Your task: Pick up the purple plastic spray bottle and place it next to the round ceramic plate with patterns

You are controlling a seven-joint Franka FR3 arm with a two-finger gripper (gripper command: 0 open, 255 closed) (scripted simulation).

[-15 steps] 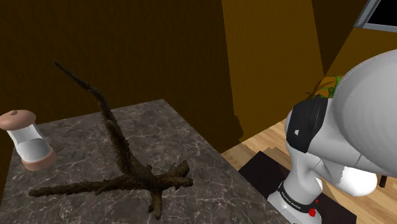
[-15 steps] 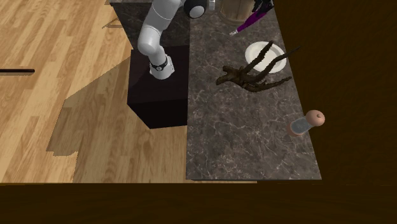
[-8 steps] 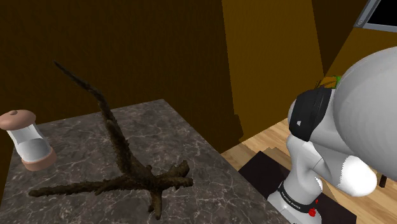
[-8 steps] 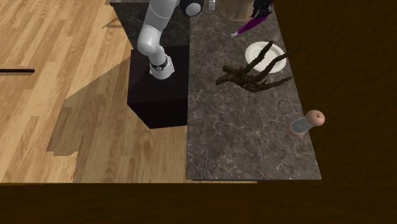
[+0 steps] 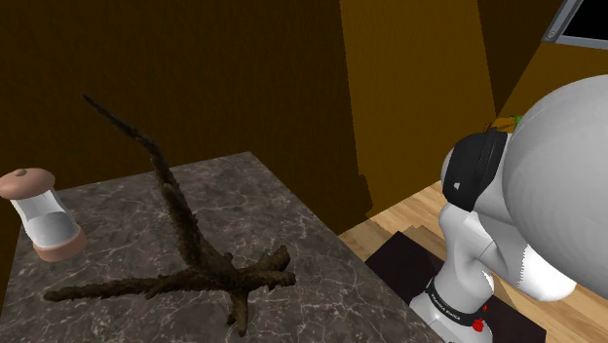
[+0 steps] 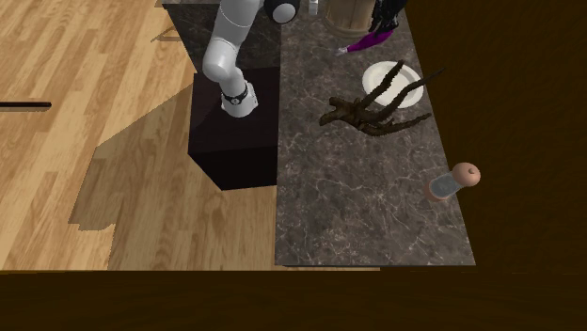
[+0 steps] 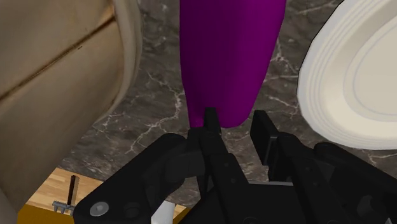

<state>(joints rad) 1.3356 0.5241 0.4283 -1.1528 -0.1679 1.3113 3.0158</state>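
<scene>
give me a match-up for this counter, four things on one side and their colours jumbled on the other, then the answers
Things:
1. spray bottle
2. plate
3. branch
4. jar

Colours:
a. dark brown
b. clear with pinkish-brown ends
c. purple
d. off-white

Pairs: 1-c, 2-d, 3-a, 4-b
</scene>
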